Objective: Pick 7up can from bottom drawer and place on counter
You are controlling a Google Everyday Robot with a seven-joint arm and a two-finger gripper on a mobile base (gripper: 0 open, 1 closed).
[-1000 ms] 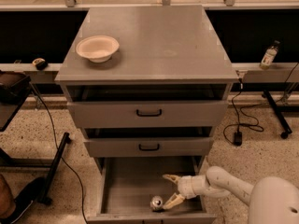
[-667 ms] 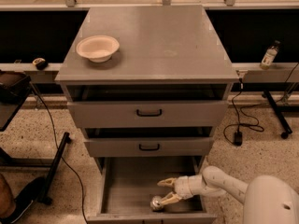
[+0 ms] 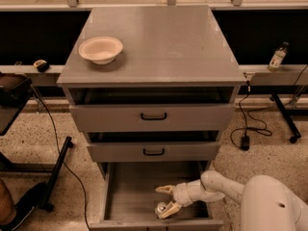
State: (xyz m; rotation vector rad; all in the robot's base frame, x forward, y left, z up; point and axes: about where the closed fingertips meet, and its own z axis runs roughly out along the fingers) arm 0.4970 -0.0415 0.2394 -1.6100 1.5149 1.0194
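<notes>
reaching into the bottom drawer [image 3: 130, 191] with the 7up can [image 3: 160, 209] at the fingers

camera view: the hand [image 3: 166, 199] is low inside the pulled-out bottom drawer, its white arm coming in from the right. its two fingers [image 3: 164, 189] are spread wide apart and grip nothing. the lower finger lies just beside the 7up can, perhaps touching it. the can rests on the drawer floor near the front edge, silver top showing. up on the counter [image 3: 163, 42] a pale bowl [image 3: 100, 49] stands at the left.
</notes>
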